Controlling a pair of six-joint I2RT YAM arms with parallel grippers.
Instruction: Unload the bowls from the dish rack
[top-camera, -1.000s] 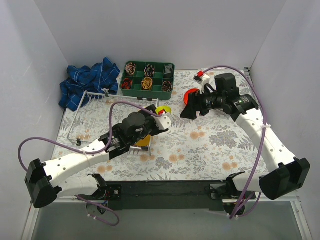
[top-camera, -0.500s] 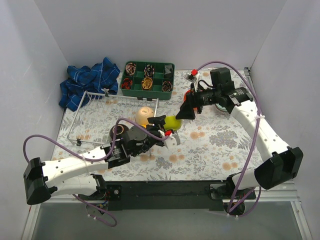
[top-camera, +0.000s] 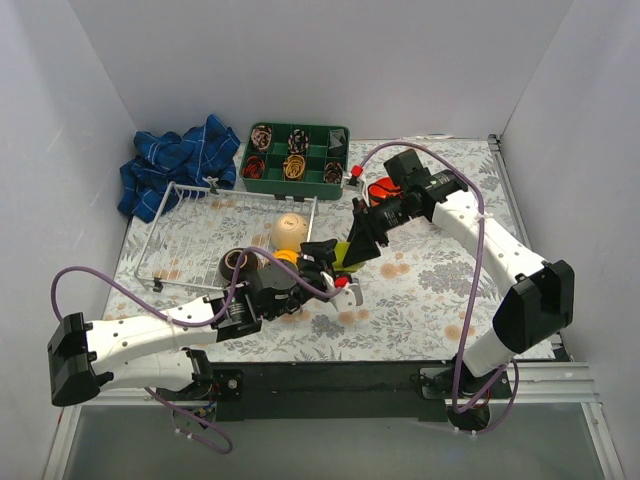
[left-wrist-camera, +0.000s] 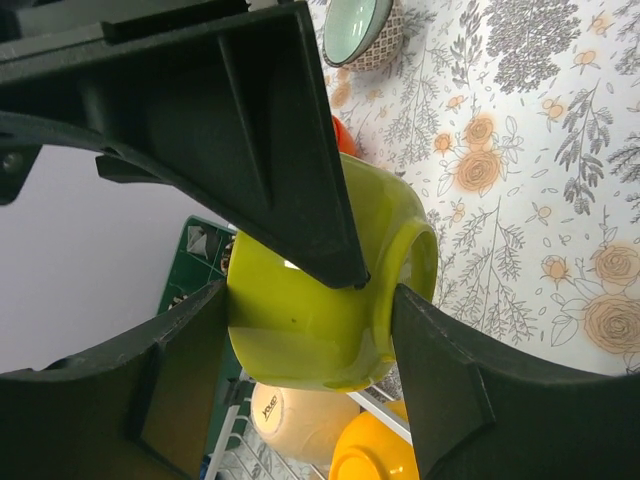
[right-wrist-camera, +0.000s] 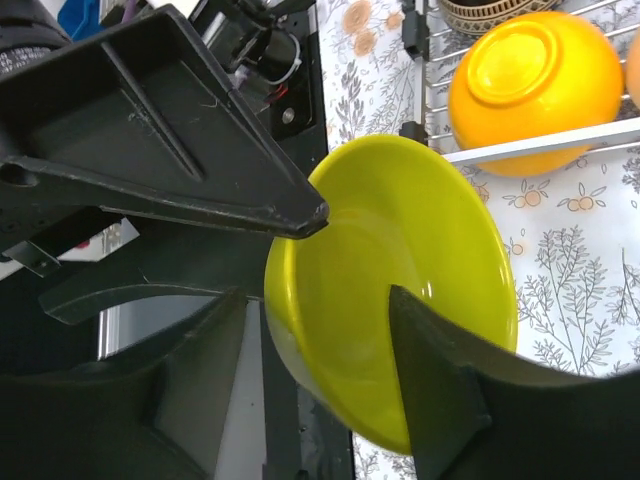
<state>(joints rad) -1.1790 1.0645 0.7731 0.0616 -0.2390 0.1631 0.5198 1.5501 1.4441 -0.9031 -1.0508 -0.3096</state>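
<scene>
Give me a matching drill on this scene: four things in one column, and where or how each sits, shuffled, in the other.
Things
1. lime green bowl
2. beige bowl
3. teal-white bowl
4. blue cloth

Place or state
A. upside down in the dish rack
B. upright on the table
C. held tilted in the air
D. crumpled at the far left corner

Pairs: 1-C, 2-A, 3-B, 4-D
</scene>
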